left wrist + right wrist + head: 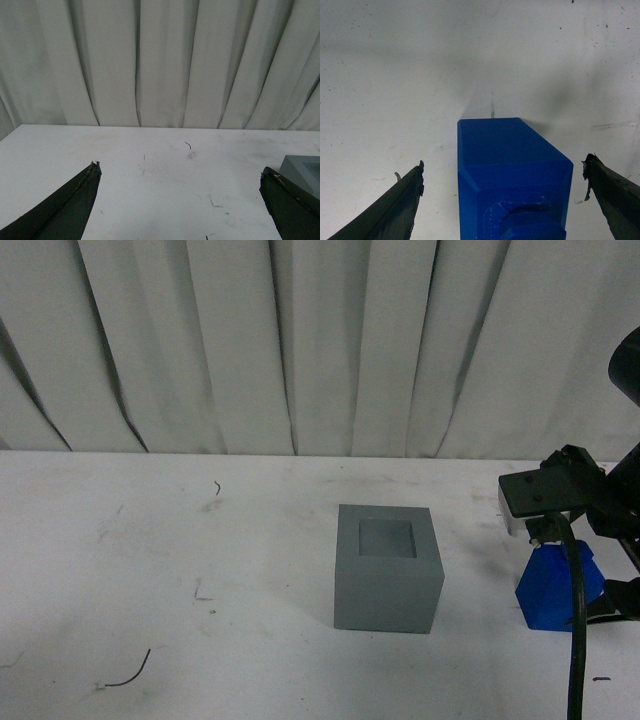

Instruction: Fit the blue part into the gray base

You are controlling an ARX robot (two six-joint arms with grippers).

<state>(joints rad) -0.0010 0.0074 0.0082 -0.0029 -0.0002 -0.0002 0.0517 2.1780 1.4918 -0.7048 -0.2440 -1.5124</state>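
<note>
Straddling one blue part [512,165], right fingers [395,205] closing, left fingers [65,205] spread empty, one gray base [388,590] nearby

- The gray base [388,570] stands near the middle of the white table [150,570], and the square recess in its top face is open.
- The blue part [548,592] is at 3 o'clock from the base, apart from it and close to the frame's edge. It looks tilted.
- A black cable [577,650] hangs across the blue part and hides a strip of it.
- The right arm [560,490], black, hangs at 12 o'clock over the blue part. Its grip on the part cannot be made out here.
- A thin dark curl [130,676] lies on the table at 8 o'clock from the base, and a small mark [217,487] at 10 o'clock.
- A pleated white curtain [300,340] fills the back.
</note>
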